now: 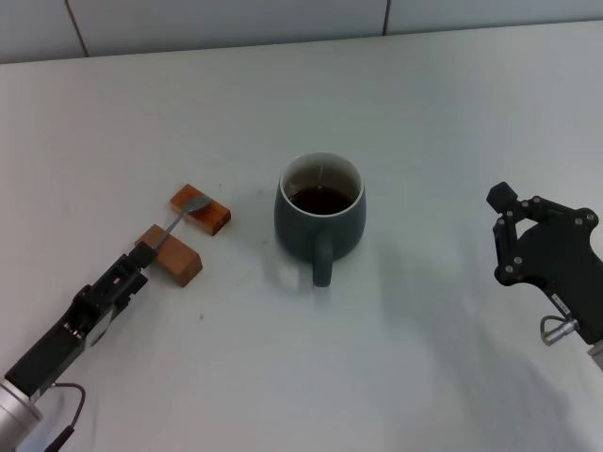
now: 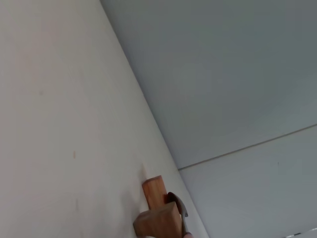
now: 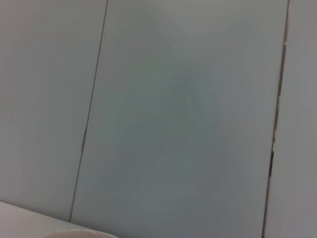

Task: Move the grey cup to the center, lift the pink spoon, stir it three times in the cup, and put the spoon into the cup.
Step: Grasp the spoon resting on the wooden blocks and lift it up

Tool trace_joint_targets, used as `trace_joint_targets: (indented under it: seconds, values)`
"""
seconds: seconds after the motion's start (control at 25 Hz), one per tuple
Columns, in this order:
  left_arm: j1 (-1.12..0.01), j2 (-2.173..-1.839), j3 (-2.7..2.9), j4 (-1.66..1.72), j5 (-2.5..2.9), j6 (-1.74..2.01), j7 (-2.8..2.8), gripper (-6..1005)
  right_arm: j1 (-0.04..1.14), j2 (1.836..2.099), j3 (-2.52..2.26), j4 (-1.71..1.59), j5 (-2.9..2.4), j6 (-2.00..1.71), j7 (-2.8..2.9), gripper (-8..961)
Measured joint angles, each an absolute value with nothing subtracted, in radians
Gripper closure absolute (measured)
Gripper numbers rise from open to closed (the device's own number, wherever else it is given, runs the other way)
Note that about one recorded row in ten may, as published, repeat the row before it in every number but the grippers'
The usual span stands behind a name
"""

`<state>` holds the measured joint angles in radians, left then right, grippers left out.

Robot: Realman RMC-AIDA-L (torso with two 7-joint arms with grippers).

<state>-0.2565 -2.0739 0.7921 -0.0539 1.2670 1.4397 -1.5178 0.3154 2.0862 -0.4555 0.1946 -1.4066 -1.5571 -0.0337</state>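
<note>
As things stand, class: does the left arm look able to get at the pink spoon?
Probably yes. The left gripper is already at the handle end of the spoon, which lies across two wooden blocks that hold it off the table. Nothing stands between them; the mug sits off to the side.

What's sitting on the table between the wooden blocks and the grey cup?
Nothing. In the head view the white table is bare between the wooden blocks holding the pink spoon and the grey cup.

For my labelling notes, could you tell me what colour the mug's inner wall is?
The grey cup has a pale, off-white inner wall above dark brown liquid, best seen in the head view.
</note>
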Motion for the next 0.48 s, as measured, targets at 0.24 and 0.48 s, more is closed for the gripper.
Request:
trace_joint_targets:
  seconds: [0.24,0.48]
  values:
    - [-0.256,-2.074,0.79,-0.054,1.267,1.437,-1.54,321,0.314,2.086,-0.456,0.196,-1.407,-1.56,-0.034,954]
    - [-0.26,-2.074,0.788,-0.054,1.267,1.429,-1.557,324,0.315,2.086,-0.456,0.196,-1.407,-1.563,-0.034,954]
